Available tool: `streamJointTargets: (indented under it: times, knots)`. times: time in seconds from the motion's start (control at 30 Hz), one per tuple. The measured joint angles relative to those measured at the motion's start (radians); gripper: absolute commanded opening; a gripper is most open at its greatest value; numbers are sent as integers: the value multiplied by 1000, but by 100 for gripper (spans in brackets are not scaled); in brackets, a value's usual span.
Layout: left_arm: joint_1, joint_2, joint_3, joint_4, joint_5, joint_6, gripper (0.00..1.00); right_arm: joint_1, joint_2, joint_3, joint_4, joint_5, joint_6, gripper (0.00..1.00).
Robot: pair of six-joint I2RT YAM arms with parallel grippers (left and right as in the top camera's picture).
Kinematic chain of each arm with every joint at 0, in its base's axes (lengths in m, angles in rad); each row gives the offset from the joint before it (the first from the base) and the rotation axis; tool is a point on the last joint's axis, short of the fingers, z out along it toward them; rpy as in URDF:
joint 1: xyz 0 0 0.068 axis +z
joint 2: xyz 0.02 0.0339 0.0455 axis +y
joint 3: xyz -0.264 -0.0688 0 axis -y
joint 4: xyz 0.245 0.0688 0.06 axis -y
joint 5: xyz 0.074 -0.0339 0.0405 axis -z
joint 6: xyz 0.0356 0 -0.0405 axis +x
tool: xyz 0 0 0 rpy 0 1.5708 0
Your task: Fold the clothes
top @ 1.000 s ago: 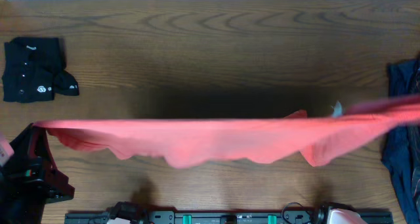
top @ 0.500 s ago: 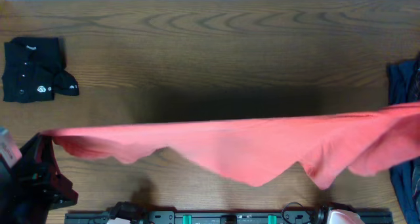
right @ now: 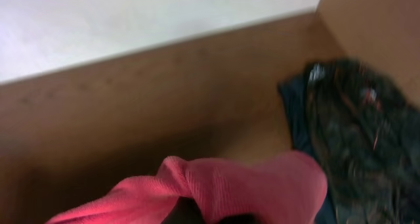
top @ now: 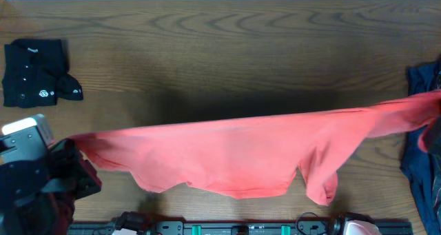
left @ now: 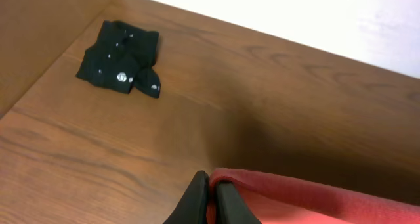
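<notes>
A coral-red T-shirt [top: 227,156] hangs stretched across the table between my two grippers, its lower edge sagging toward the front. My left gripper [left: 211,184] is shut on the shirt's left end [left: 308,198], near the table's front left [top: 71,144]. My right gripper [right: 220,214] is mostly hidden under the bunched red cloth [right: 256,184] that it is shut on; in the overhead view that end runs off the right edge. A folded black buttoned shirt [top: 34,73] lies at the far left, also in the left wrist view [left: 121,56]. A dark blue garment [top: 420,90] lies at the right edge.
The wooden table [top: 220,49] runs back to a pale wall. The dark garment pile [right: 348,125] sits just right of my right gripper. A rail with fittings [top: 227,228] runs along the front edge. My left arm's black body [top: 31,183] fills the front left corner.
My left gripper has moved right, inward along the front, carrying the shirt's left end. The shirt's right end has shifted toward the back, and the cloth now sags wider.
</notes>
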Motion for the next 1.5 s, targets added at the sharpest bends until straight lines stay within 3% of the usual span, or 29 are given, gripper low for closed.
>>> streamJointTargets:
  times: [0.2, 0.5, 0.67, 1.1, 1.5]
  knots:
    - [0, -22, -116, 65, -32, -19, 6, 0, -16, -211, 29, 1, 19, 1]
    - [0, 5, -404, 330, -58, -25, 6, 0, 34, -460, 204, -5, 21, 1]
    - [0, 120, -492, 483, -64, -23, 6, 0, 129, -477, 280, -23, -9, 1]
    - [48, 455, -497, 862, -72, 12, 6, 0, 510, -478, 506, -90, -95, 1]
    - [165, 686, -497, 1062, -9, 66, 6, 18, 563, -467, 854, -97, -144, 1]
